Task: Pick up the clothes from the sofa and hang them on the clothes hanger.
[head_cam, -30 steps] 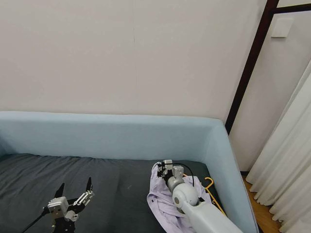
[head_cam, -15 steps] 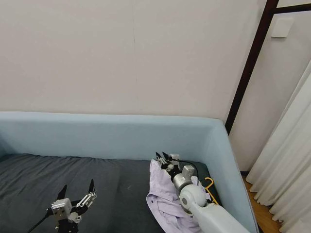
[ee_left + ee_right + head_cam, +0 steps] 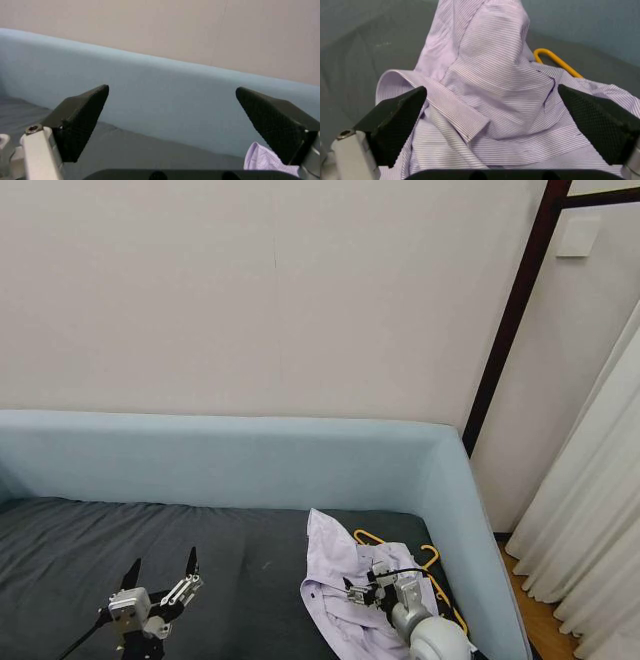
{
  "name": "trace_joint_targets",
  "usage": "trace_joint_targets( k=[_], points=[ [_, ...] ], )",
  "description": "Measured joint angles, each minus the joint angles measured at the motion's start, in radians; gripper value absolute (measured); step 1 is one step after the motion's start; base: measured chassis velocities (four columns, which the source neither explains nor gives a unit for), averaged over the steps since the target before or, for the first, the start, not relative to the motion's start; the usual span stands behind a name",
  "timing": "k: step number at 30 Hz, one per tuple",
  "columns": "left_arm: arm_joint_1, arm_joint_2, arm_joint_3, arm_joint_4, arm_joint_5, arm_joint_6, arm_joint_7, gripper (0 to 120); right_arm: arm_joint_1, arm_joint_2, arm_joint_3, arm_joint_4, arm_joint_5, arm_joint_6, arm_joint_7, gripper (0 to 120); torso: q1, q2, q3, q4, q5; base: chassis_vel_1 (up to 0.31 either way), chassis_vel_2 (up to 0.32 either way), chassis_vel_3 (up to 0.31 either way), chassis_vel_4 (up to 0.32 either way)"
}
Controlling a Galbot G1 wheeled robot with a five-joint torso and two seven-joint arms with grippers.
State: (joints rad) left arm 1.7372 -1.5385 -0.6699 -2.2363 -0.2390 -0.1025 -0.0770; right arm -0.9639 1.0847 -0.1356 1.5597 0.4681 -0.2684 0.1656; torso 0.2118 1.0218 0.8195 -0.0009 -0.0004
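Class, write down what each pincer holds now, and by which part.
Nothing is held. The right pincer is open over the purple striped shirt; the left pincer is open over the sofa seat.

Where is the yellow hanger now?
In the head view the yellow hanger lies at the sofa's right end, partly under the purple shirt, with the open right tool above.

A plain pale wall [image 3: 250, 300] stands at the back of the room, a faint vertical seam running down it. To the right is a dark door frame [image 3: 510, 330], with a white square plate [image 3: 581, 237] near its top. White curtains [image 3: 590, 560] hang down to a strip of wooden floor [image 3: 532, 605].
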Motion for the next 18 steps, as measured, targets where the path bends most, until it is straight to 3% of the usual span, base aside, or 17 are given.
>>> trace_joint_targets(
  k=[18],
  points=[
    [0.013,0.005,-0.010,-0.009,-0.001,-0.008,-0.001,100,0.008,0.062,0.002,-0.143,-0.147,-0.011,0.006,100,0.000,0.000,0.000,-0.0002,-0.0003,0.000,0.000,0.000,0.000]
  ],
)
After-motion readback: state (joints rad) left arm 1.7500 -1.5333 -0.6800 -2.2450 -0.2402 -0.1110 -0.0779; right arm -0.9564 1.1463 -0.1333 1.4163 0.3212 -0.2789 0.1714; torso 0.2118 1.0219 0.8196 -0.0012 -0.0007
